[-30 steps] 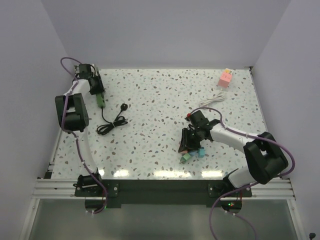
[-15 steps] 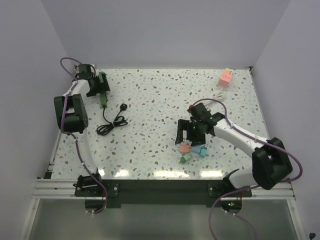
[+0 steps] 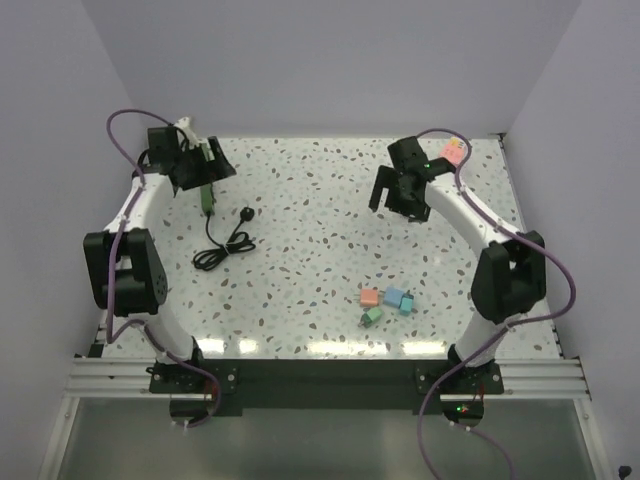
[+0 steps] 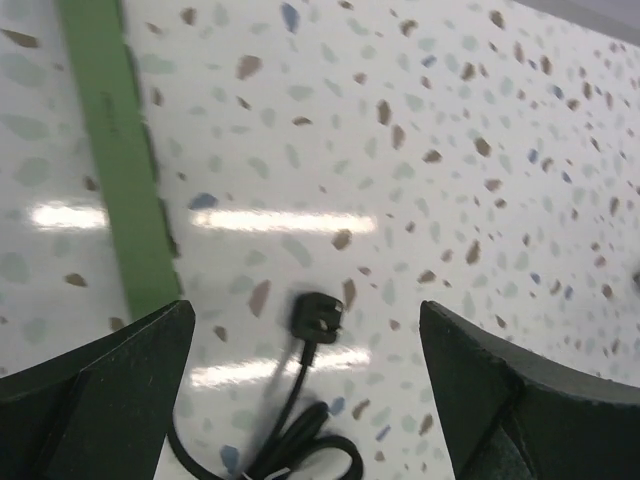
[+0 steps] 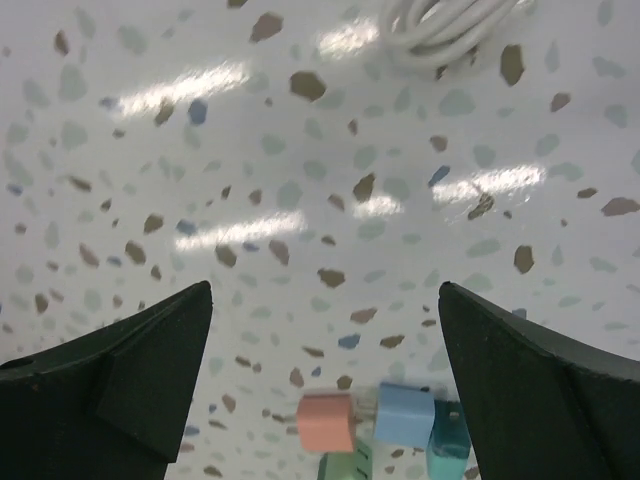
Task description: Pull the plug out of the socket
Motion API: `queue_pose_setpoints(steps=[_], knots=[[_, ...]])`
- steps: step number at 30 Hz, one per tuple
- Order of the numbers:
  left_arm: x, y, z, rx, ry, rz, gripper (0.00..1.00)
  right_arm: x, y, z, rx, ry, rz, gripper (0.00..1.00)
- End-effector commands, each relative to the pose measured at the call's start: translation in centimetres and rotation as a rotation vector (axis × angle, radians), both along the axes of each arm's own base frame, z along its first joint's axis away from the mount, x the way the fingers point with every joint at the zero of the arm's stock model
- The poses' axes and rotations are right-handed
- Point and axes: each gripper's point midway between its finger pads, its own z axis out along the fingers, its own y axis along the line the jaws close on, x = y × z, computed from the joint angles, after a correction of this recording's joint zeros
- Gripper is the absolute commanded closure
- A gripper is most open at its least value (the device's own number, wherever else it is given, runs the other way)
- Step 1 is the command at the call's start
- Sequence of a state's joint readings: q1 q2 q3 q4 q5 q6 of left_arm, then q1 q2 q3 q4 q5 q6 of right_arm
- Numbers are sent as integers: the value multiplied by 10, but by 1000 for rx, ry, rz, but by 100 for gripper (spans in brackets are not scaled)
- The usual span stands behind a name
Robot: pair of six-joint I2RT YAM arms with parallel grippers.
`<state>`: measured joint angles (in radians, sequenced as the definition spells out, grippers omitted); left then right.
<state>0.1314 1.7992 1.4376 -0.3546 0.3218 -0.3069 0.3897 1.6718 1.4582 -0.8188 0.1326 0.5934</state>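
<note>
Here the socket (image 4: 125,190) lies below the left gripper (image 4: 305,310), whose jaws gape empty.

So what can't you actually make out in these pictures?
Socket: left wrist view, cut off by the top edge; top view, partly under the left tool.
White cable: right wrist view, cut off by the top edge; top view, hidden by the right arm.
Coloured blocks: right wrist view, partly cut off by the bottom edge.
</note>
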Motion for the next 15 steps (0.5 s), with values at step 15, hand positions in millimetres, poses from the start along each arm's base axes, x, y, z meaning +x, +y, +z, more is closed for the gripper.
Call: queue_pose_setpoints(steps=[15], knots=[[-138, -178, -24, -166, 77, -471, 0, 126, -117, -76, -68, 70, -494, 5]])
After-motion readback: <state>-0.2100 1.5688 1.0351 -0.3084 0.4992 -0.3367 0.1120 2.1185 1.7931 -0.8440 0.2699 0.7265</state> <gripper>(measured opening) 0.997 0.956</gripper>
